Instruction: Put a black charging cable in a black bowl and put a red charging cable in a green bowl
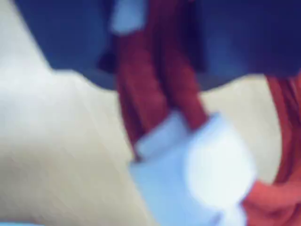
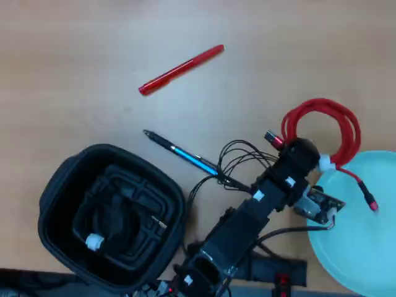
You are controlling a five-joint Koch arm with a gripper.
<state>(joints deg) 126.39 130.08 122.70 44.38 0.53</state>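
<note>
Item: thin bright red charging cable [image 2: 334, 117], coiled in a loose ring and bound by a white tie [image 2: 325, 163]; it is held in the gripper above the pale wooden desk [image 2: 74, 49] at about two o'clock in the overhead view, its lower edge at the rim of the large round pale mint-green shallow bowl [image 2: 365, 247]; one plug end on a short tail [image 2: 370, 202] already hangs over that bowl, the other plug [image 2: 273, 140] points toward nine o'clock from the coil.

Handling, by judgement: light, soft and springy; the loops will sag and swing while lifted; the bound section at the white tie is the firmest place to take hold, since all strands gather there.

Item: thick black charging cable [image 2: 120, 210], coiled with a white tie, inside the large deep black rounded-square plastic bowl [image 2: 62, 179] at eight o'clock; that half of the task appears done.

Arm: black, reaching from the bottom edge toward two o'clock, wrist low over the coil's six o'clock side; fingers [image 1: 155, 80] appear clamped on the red strands just above the white tie in the blurred wrist view, dark blue jaws on either side of the bundle.

Other: red pen [image 2: 181, 69] at twelve o'clock; blue-and-black pen [image 2: 182, 153] near centre; both clear of the bowls.
</note>
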